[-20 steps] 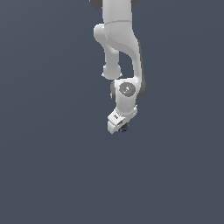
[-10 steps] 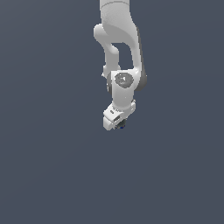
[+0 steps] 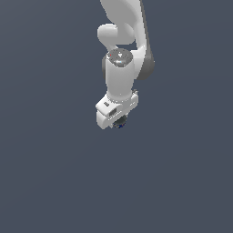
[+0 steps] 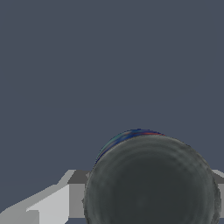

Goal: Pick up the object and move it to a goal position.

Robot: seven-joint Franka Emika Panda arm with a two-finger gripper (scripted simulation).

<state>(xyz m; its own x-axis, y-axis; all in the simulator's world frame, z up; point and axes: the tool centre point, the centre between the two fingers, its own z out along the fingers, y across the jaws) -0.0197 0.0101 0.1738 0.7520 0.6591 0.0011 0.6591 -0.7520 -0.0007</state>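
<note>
The object [image 4: 151, 175] is a short round tin. Its dark grey top fills much of the wrist view, with a thin blue and red strip of label at its far rim. My gripper [image 4: 148, 199] is shut on it, and a grey finger [image 4: 76, 192] presses against its side. In the exterior view the gripper [image 3: 119, 124] hangs under the white hand, lifted off the surface. Only a dark sliver with a blue speck of the object [image 3: 120, 126] shows below it.
A plain dark grey-blue surface [image 3: 54, 182] fills the background in both views. The white arm [image 3: 120, 77] comes down from the top of the exterior view. No other object shows.
The hand with the tin has shifted slightly up and toward the exterior view's left. The wrist above it has risen more and now stands more upright over the hand.
</note>
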